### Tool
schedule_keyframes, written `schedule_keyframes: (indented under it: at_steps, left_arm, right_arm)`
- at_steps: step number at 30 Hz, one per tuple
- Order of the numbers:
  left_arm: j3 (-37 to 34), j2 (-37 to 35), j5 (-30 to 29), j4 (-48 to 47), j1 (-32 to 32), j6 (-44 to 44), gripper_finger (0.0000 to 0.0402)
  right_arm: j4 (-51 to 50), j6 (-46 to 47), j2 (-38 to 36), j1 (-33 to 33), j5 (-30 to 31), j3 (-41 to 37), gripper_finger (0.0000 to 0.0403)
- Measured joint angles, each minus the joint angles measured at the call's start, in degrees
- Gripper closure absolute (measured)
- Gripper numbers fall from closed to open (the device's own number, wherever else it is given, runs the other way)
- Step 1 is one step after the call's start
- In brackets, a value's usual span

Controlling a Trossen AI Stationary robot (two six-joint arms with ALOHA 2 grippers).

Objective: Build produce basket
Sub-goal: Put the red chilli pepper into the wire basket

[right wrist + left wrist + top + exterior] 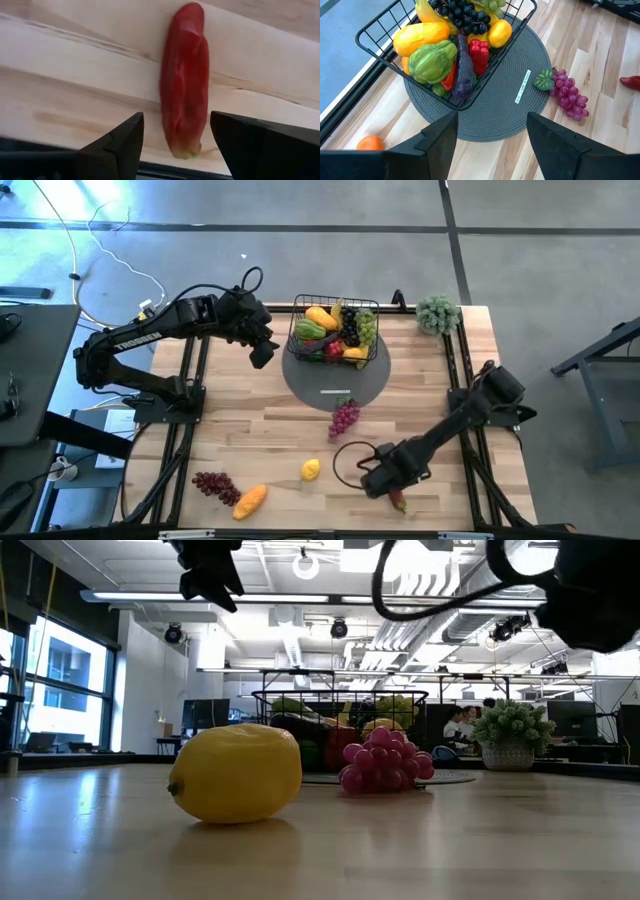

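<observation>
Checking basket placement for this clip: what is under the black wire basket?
The black wire-mesh basket, full of toy produce, sits on a round grey woven mat lying on the wooden table. The mat's middle and the table beneath it are covered.

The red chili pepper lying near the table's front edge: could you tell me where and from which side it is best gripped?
Grip the red chili pepper across its narrow middle, coming straight down. It lies flat and long on the table, and the right claw already hangs open astride it.
</observation>
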Motion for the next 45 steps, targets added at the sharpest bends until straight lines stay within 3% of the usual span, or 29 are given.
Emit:
schedule_keyframes:
  at_steps: [15,18,24,29,35,45]
  left_arm:
    - [-0.01,0.03,0.00,-0.03,0.00,0.00,0.0174]
    - [-0.01,0.04,0.01,-0.04,0.00,0.38,0.0174]
    - [0.00,0.04,0.02,-0.07,0.00,1.94,0.0174]
    - [-0.01,0.04,0.02,-0.13,0.00,2.47,0.0174]
    - [-0.01,0.04,0.02,-0.33,0.00,3.02,0.0174]
    - [-0.01,0.04,-0.13,-3.11,0.00,3.02,0.0174]
  right_arm:
    - [1.24,2.89,5.25,2.35,0.11,0.00,0.0218]
    - [1.27,2.87,5.24,1.97,0.03,0.00,0.0251]
    - [1.38,0.45,5.19,-0.12,-0.15,0.00,0.0354]
    - [1.39,-4.51,3.72,-3.16,1.38,0.00,0.0355]
    - [1.23,-11.33,-0.42,-8.17,7.46,0.00,0.0355]
    - [2.67,-31.94,-8.61,-20.30,16.57,0.00,0.0355]
